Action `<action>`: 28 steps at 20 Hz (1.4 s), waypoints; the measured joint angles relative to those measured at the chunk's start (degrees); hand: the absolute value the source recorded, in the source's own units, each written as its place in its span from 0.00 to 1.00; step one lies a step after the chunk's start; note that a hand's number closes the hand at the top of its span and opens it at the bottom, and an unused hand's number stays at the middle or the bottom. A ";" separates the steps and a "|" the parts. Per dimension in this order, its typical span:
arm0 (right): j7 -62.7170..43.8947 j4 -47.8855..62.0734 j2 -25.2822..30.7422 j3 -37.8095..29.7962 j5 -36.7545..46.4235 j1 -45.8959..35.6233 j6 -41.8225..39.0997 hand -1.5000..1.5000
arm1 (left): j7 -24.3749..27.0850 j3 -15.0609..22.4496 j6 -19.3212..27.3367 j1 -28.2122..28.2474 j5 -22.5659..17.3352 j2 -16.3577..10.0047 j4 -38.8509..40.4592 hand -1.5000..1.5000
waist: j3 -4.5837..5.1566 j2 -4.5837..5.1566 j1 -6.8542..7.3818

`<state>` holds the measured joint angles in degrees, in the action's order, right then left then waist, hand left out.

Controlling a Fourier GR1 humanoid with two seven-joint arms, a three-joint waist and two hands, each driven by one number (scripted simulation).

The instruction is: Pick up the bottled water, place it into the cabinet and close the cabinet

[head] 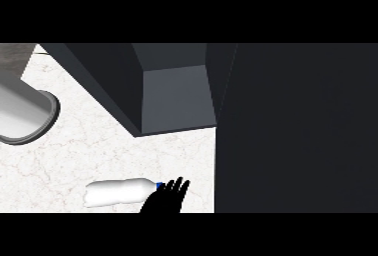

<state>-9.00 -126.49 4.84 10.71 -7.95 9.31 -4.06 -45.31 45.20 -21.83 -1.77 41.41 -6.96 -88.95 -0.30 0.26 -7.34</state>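
Bottled water [118, 193] lies on its side on the near counter [88, 155], its blue cap pointing at my right hand [162, 202], so I judge a side-on grasp suits. My fingers [179, 187] are straight and spread just beside the cap, holding nothing. The open cabinet [177, 100] sits farther off. Its dark door [295, 125] walls off the right, leaving free room only to the left.

A kitchen: a white veined-marble counter [111, 155] fills the lower left, with a dark grey box-shaped cabinet [177, 95] at upper middle.
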 measured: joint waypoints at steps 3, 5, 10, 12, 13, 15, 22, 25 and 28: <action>-1.94 -4.75 0.25 0.64 -0.66 3.94 0.39 0.00 | -6.68 5.96 1.38 -2.72 0.22 3.54 4.38 0.00 | 0.17 -0.22 1.27; -3.05 -8.31 0.76 0.47 -1.24 6.96 0.48 0.00 | -9.17 8.71 3.03 -5.54 -1.28 4.76 7.42 0.00 | 0.24 -0.25 2.03; -2.88 -12.75 1.19 1.59 -0.88 14.01 0.25 0.00 | -13.11 13.68 5.91 -12.74 -6.49 6.07 12.03 0.00 | 0.30 -0.33 3.86; -1.83 -13.38 1.15 1.78 -0.53 16.34 -0.01 0.00 | -13.78 15.78 7.68 -14.86 -7.69 6.31 13.65 0.00 | 0.30 -0.34 4.38; -1.34 -13.98 1.16 2.07 -0.26 17.97 -0.06 0.00 | -13.76 15.93 8.09 -15.46 -7.66 6.40 14.44 0.00 | 0.31 -0.37 4.59; -0.48 -14.52 1.33 2.67 0.48 20.02 -0.32 0.00 | -13.71 16.63 9.06 -17.11 -7.87 6.52 16.31 0.00 | 0.32 -0.38 4.97; 5.01 -15.65 1.49 4.81 1.99 27.76 -1.60 0.00 | -10.92 12.94 8.97 -22.08 -6.14 6.61 22.69 0.00 | 0.31 -0.45 5.77; 7.23 -15.98 1.99 5.03 2.39 30.39 -2.47 0.00 | -8.87 10.80 8.67 -22.03 -5.61 4.44 23.39 0.00 | 0.31 -0.47 6.07; 10.83 -16.04 2.30 5.48 2.89 34.38 -3.66 0.00 | -7.37 9.32 8.10 -20.92 -5.02 1.49 22.05 0.00 | 0.30 -0.55 6.20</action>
<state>1.83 -142.54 7.14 16.19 -5.06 43.69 -7.71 -52.69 54.52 -13.73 -22.70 36.39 -5.47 -66.91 0.00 -0.28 -1.14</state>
